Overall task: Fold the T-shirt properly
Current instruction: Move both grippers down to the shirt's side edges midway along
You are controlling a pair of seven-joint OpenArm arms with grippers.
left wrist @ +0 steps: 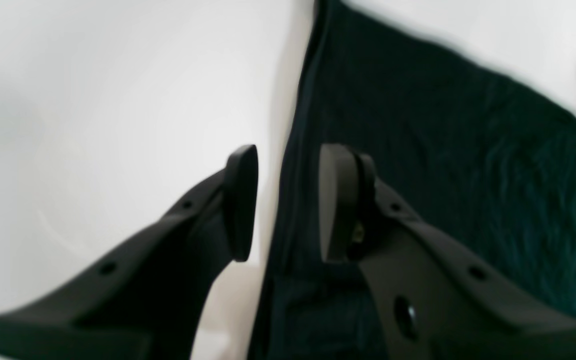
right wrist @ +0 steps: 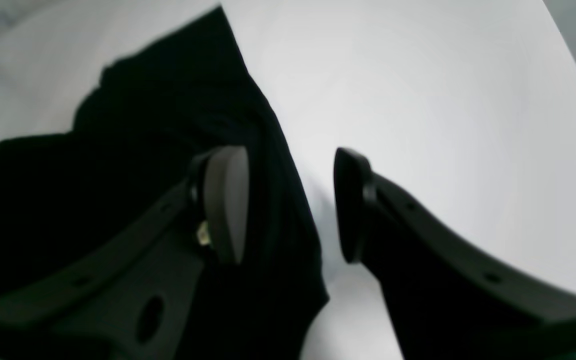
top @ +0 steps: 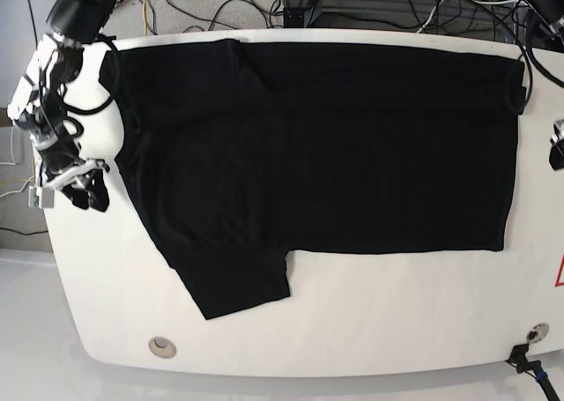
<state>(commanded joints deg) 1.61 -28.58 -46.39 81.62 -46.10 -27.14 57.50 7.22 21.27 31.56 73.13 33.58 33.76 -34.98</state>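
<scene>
The black T-shirt (top: 335, 145) lies spread flat, plain side up, across the white table (top: 379, 313), with one sleeve (top: 236, 282) sticking out toward the front. My right gripper (right wrist: 288, 202) is open and straddles the shirt's edge (right wrist: 273, 165): one finger over the cloth, the other over bare table. In the base view it hovers at the shirt's left end (top: 88, 189). My left gripper (left wrist: 288, 202) is open too, astride the other edge of the T-shirt (left wrist: 443, 160). The base view shows only a sliver of it at the far right (top: 558, 150).
Cables and a metal frame (top: 300, 0) run behind the table's back edge. A round grommet (top: 159, 346) sits at the front left, a small connector (top: 529, 335) at the front right, and a red marking (top: 560, 273) on the right rim.
</scene>
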